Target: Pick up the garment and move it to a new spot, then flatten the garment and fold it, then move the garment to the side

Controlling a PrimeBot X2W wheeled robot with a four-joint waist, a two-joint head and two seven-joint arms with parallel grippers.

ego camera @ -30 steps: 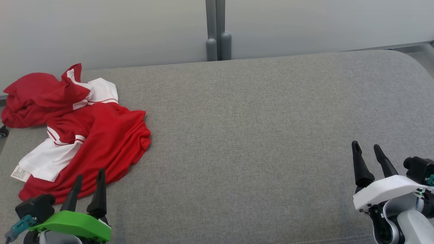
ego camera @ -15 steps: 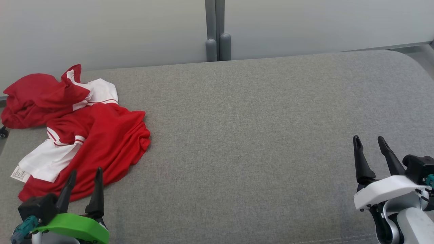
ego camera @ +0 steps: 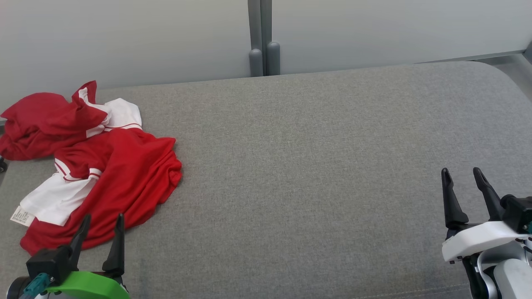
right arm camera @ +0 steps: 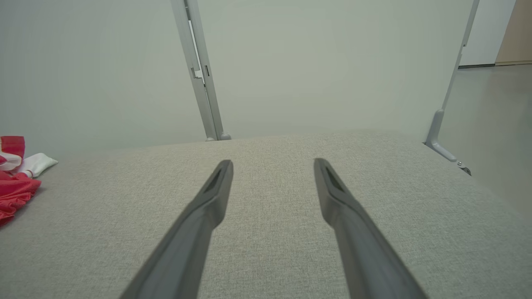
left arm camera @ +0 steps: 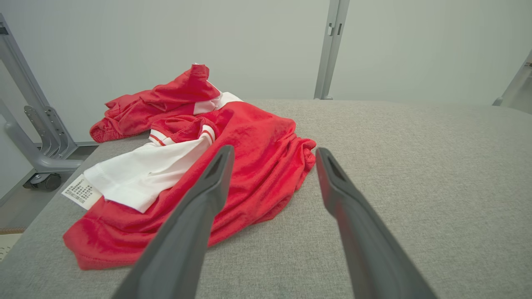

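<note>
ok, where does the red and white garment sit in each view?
Head view: garment at the left, crumpled on the grey cushion.
Left wrist view: garment centre-left, stretching back towards the wall.
Right wrist view: garment as a sliver at the far left edge.
Shared landmark: the grey upright post behind the cushion's back edge.

The grey padded surface is looked down on from above its near edge by the head view, with the left gripper and right gripper framed at the lower corners. From each wrist it is seen low and close, along that arm's own fingers toward the far wall. The garment and grey post are shared by all three views, though in the right wrist view a mere sliver, apparently the same cloth, is caught.
</note>
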